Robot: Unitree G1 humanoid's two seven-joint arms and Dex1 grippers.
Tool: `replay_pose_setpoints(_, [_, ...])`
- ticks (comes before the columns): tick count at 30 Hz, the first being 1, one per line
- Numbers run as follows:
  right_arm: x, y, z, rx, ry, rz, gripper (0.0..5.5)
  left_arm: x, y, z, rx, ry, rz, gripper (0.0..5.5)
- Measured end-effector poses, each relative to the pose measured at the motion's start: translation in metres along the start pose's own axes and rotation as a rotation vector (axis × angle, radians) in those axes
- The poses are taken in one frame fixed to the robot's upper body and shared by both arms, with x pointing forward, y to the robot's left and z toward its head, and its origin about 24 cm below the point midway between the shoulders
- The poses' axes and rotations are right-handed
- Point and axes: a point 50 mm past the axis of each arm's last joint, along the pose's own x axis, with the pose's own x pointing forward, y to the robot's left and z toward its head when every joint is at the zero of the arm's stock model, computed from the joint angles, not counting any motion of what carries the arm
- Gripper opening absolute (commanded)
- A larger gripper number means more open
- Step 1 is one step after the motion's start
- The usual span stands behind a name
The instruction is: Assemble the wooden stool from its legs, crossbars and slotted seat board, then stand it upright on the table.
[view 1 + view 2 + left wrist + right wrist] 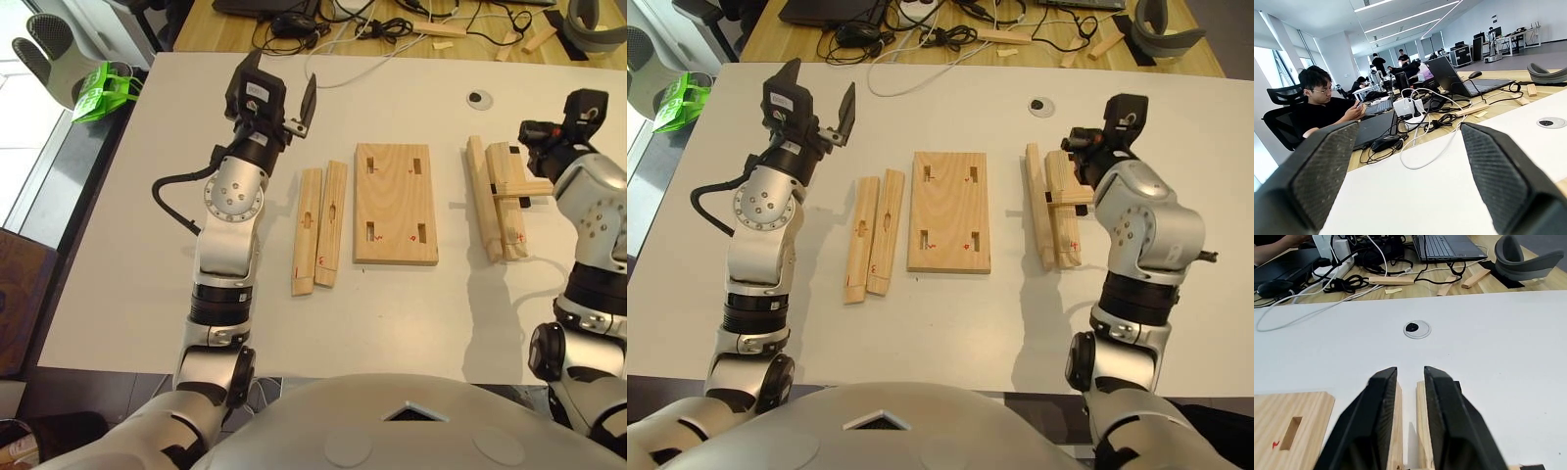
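The slotted seat board (pixel 395 204) lies flat mid-table. Left of it, two slotted legs (pixel 318 230) lie side by side. Right of it, two more legs (pixel 498 201) lie together with a short crossbar (pixel 521 186) across the right one, sticking out to the right. My left gripper (pixel 281 78) is raised beyond the far ends of the left legs, wide open and empty, its pads (pixel 1327 171) framing bare table. My right gripper (pixel 1410 374) hovers over the far end of the right leg pair. Its fingers (pixel 1383 421) are a narrow gap apart with nothing between them.
A round cable grommet (pixel 479 98) sits in the table beyond the parts, and a white cable (pixel 343 73) curls on the far edge. The wooden desk behind carries laptops, wires and wood scraps (pixel 438 29). A green object (pixel 103 88) lies off the table's left edge.
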Motion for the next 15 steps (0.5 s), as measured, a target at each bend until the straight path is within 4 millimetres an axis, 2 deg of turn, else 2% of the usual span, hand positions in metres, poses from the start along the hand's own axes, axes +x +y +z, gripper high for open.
replay_pose_setpoints(4, [0.011, 0.008, -0.015, 0.102, 0.095, -0.042, 2.31, 0.0, -0.001, -0.001, -0.001, 0.002, -0.001, 3.84])
replay_pose_setpoints(9, [0.015, 0.029, -0.031, 0.227, 0.184, -0.042, 3.16, -0.001, -0.001, -0.003, -0.003, 0.009, -0.001, 3.84])
replay_pose_setpoints(15, [0.018, 0.025, -0.043, 0.299, 0.249, -0.115, 3.16, -0.003, -0.003, -0.006, -0.009, 0.019, -0.003, 3.84])
